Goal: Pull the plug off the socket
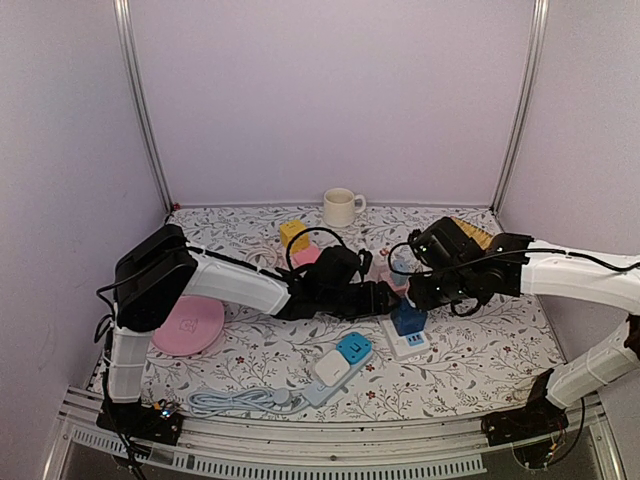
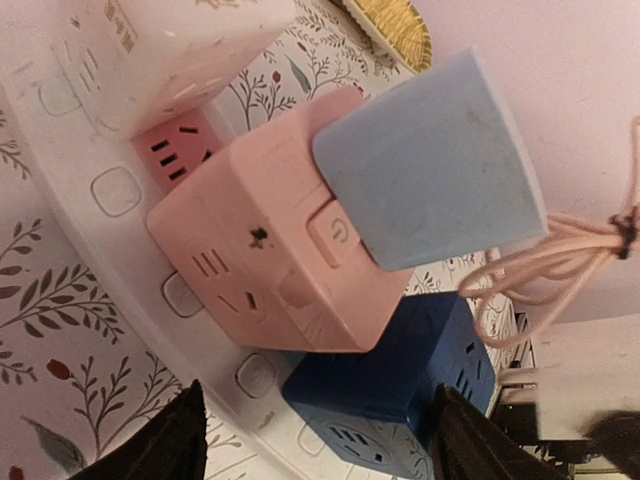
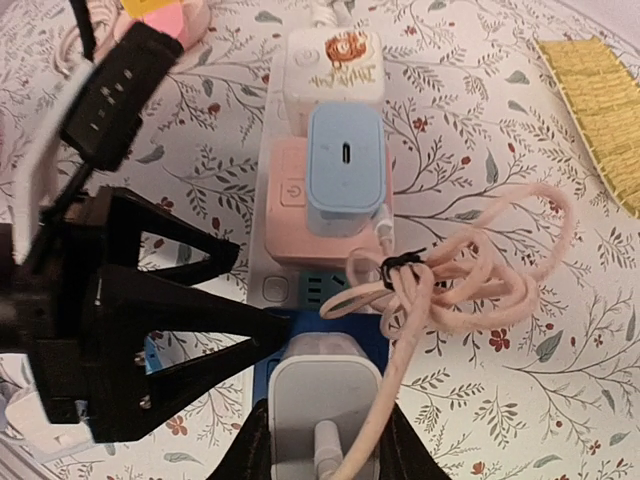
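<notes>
A white plug (image 3: 322, 405) with a pink cable (image 3: 450, 280) is held above a dark blue cube socket (image 2: 400, 390), which stands on a white power strip (image 2: 115, 190). My right gripper (image 3: 325, 425) comes down from above and is shut on the white plug, one finger on each side. My left gripper (image 2: 315, 445) is open, and one fingertip is at the side of the dark blue cube socket (image 3: 272, 365). In the top view the two grippers, left (image 1: 385, 298) and right (image 1: 420, 290), meet over the blue cube (image 1: 408, 320).
On the same strip stand a pink cube (image 2: 260, 250) carrying a light blue plug (image 2: 430, 165) and a white cube (image 3: 335, 65). A second strip with a cyan plug (image 1: 340, 362), a pink disc (image 1: 190, 325), a mug (image 1: 340, 207) and a yellow block (image 1: 293, 233) lie around.
</notes>
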`<move>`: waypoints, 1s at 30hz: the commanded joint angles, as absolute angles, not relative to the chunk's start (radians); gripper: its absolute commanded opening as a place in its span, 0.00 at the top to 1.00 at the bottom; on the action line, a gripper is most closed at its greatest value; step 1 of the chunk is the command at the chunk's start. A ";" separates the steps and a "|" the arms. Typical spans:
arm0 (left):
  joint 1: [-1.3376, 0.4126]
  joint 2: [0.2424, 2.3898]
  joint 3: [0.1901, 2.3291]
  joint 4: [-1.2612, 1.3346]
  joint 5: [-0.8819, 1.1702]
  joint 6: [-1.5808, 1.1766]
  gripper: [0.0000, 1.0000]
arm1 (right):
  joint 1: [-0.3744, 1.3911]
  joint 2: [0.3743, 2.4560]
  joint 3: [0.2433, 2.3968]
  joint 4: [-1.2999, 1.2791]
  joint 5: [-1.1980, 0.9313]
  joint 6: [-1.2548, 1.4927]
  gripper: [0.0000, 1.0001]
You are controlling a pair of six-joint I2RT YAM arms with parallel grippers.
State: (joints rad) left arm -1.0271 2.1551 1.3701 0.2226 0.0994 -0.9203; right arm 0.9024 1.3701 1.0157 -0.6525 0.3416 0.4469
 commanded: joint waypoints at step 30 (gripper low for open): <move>-1.035 1.900 1.304 0.043 0.024 -0.755 0.22 | 0.011 1.182 0.529 -0.115 -0.321 0.472 0.83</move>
